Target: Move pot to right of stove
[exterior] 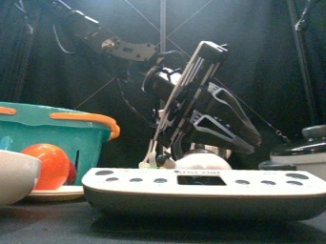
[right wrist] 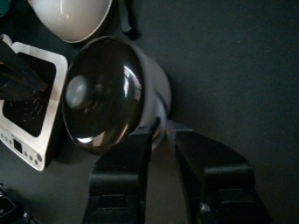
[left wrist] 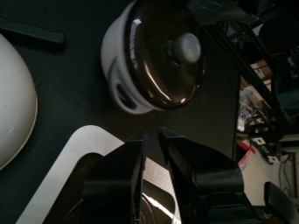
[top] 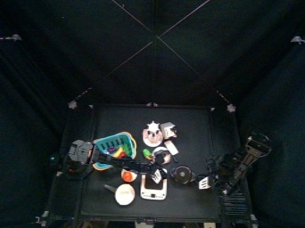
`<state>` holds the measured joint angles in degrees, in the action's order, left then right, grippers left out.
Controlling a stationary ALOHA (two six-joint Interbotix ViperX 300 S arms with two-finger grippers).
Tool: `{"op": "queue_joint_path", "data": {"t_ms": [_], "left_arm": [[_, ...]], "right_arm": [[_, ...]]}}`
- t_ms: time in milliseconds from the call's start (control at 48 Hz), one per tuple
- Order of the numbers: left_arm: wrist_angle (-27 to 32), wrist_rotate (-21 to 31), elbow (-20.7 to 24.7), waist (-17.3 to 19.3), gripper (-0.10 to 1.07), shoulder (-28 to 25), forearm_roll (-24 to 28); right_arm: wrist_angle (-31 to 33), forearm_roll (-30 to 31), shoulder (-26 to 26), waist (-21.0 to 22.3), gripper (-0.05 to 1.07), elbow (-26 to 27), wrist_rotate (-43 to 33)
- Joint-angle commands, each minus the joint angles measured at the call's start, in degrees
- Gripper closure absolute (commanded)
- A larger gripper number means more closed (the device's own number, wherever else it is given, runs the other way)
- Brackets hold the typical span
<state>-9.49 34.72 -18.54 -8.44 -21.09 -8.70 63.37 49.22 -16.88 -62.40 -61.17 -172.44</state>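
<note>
Right of the small cream-white rectangular toy stove (right wrist: 49, 131), at the tips of the right gripper (right wrist: 163, 133): the side handle of the small round pot (right wrist: 105, 87), pale at the sides, with a glossy dark lid and a round knob. Cannot tell whether that claw grips the handle or stands loose of it. Pot upright on the black table (right wrist: 233, 52), just beside the stove, on its right side as seen from above. Over a rounded corner of the stove, the left gripper (left wrist: 158, 142), spread fairly wide, with nothing seen inside it, pot lid in plain sight beyond. Just behind the stove, seen from the front, a white domed thing (exterior: 204, 162), partly hidden by a hanging black arm. Farther left of the stove, a teal plastic basket with orange trim (exterior: 51, 129), and a round orange-red ball (exterior: 49, 164) low against its front.
</note>
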Motion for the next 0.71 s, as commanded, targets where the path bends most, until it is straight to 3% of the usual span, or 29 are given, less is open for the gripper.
{"op": "queue_joint_path", "data": {"t_ms": [0,312,688], "left_arm": [[-0.2,-0.1,0.3,0.1,0.35,3.0,1.6],[-3.3,0.0,-5.0,0.1,0.35,7.9,5.7],[-8.0,-0.5,-9.6,-0.4,0.35,9.1,7.1]], "right_arm": [[0.4,0.0,-0.4,0.2,0.26,0.3,-0.1],[0.4,0.0,-0.4,0.0,0.24,0.4,-0.1],[0.6,2.1,-0.8,-1.1,0.24,1.1,1.0]]}}
